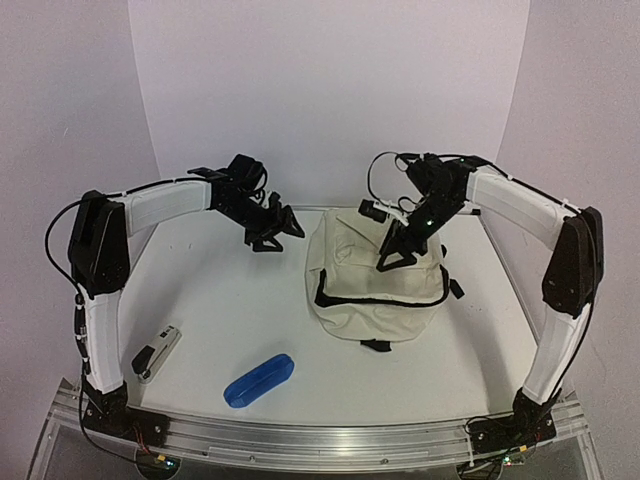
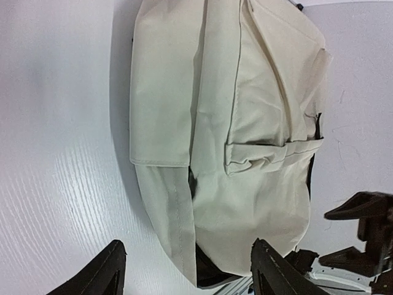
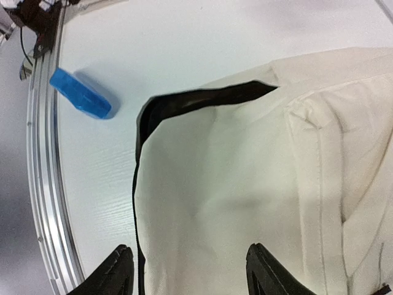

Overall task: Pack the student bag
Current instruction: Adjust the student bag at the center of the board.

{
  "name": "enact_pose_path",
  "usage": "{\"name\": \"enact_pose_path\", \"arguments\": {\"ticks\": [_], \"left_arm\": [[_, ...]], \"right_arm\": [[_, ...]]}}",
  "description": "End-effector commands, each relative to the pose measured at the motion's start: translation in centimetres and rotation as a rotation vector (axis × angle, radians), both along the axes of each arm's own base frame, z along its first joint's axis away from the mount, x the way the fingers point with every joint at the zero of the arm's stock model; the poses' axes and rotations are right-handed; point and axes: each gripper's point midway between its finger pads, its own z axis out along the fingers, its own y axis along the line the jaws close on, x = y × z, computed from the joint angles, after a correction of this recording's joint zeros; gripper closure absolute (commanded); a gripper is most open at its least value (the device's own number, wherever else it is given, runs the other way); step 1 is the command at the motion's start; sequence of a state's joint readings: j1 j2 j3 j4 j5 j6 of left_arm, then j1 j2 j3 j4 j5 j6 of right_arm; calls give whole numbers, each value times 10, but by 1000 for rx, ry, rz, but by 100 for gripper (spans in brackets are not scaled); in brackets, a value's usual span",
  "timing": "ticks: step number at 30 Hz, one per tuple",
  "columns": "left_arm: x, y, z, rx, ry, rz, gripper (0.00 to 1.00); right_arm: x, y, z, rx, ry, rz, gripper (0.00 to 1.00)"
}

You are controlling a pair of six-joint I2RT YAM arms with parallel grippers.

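Observation:
The student bag (image 1: 375,290), cream fabric with black zippers, lies slumped on the white table right of centre. A dark zipper opening (image 3: 202,101) gapes along its near side. My left gripper (image 1: 283,233) hovers open just left of the bag's far corner, apart from it. In the left wrist view its fingers (image 2: 113,270) stand wide with the bag (image 2: 245,123) beyond them. My right gripper (image 1: 393,262) is open above the bag's top. The right wrist view shows its fingertips (image 3: 264,270) spread over the cream cloth (image 3: 258,196), holding nothing.
A blue oblong pencil case (image 1: 259,379) lies near the front edge, also seen as the blue case (image 3: 80,94). A grey-and-black stapler-like object (image 1: 157,352) rests at front left. A metal rail (image 1: 330,440) runs along the near edge. White walls enclose the back.

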State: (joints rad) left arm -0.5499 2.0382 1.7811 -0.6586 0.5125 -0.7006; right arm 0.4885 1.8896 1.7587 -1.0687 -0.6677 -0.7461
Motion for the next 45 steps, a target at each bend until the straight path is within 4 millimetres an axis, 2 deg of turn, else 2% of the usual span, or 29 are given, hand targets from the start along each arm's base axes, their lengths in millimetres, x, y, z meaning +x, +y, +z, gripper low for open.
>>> {"name": "enact_pose_path", "arguments": {"ticks": [1, 3, 5, 9, 11, 14, 19, 24, 27, 29, 31, 33, 36, 39, 42, 45], "left_arm": [[-10, -6, 12, 14, -59, -64, 30], [-11, -4, 9, 17, -57, -55, 31], [-12, -3, 7, 18, -54, -50, 31], [-15, -5, 3, 20, -42, -59, 35], [-18, -7, 1, 19, -31, -66, 37], [-24, -10, -5, 21, -12, -73, 39], [-29, -10, -14, 26, 17, -57, 33], [-33, -5, -22, 35, 55, -15, 25], [-33, -1, -28, 25, 80, 34, 24], [-34, 0, -32, 10, 102, 62, 25], [-34, -4, -35, -20, 123, 71, 25], [-36, -11, -38, -38, 139, 56, 24], [-40, -29, -42, -35, 135, -11, 23], [-43, -48, -50, -32, 144, -71, 22], [-46, -60, -67, -32, 178, -95, 24], [-47, -60, -84, -18, 208, -87, 38]], "right_arm": [[10, -2, 13, 35, 53, -69, 40], [15, -6, -2, -9, 51, -76, 45], [16, -13, -26, -71, 69, -73, 59], [5, -32, -78, -197, 110, -28, 78], [1, -37, -93, -223, 108, -23, 80], [9, -34, -109, -240, 68, -44, 82], [41, 13, -125, -218, -27, -93, 78], [72, 67, -124, -156, -100, -180, 63], [93, 92, -120, -106, -87, -250, 58], [116, 105, -111, -69, -108, -300, 57], [132, 111, -94, -24, -132, -333, 55], [147, 111, -61, 61, -132, -354, 52], [153, 95, -3, 202, -93, -371, 42], [150, 68, 37, 279, -70, -395, 36], [145, 35, 55, 293, -67, -429, 30], [145, -2, 49, 251, -69, -486, 27]]}}
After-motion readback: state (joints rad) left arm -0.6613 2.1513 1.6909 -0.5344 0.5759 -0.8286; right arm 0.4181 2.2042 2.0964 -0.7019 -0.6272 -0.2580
